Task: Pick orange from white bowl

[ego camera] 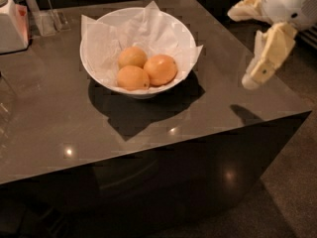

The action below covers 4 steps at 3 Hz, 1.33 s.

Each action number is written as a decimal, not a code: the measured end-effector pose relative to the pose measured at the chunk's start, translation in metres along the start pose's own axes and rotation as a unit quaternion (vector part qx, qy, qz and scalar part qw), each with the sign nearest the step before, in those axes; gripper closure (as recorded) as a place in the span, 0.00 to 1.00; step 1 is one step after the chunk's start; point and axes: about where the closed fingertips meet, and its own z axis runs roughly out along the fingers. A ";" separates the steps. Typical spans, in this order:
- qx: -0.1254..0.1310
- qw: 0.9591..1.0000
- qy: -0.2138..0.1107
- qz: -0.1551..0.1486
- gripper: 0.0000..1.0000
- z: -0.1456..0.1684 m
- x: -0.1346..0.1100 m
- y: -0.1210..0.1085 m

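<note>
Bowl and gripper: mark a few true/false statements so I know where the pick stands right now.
1. The orange lies in the bowl. True.
2. The gripper is on the orange. False: it hangs off to the right of the bowl, near the right edge of the table, touching no fruit.
3. The orange is the rightmost of three fruits in the bowl. True: the two smaller fruits lie to its left.
4. The bowl is bare inside. False: it is lined with white paper.
</note>
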 end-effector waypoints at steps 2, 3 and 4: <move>-0.052 0.987 -0.144 -0.046 0.00 0.018 -0.088 -0.050; -0.038 0.987 -0.152 -0.047 0.00 0.015 -0.094 -0.057; -0.032 0.986 -0.156 -0.047 0.19 0.017 -0.098 -0.061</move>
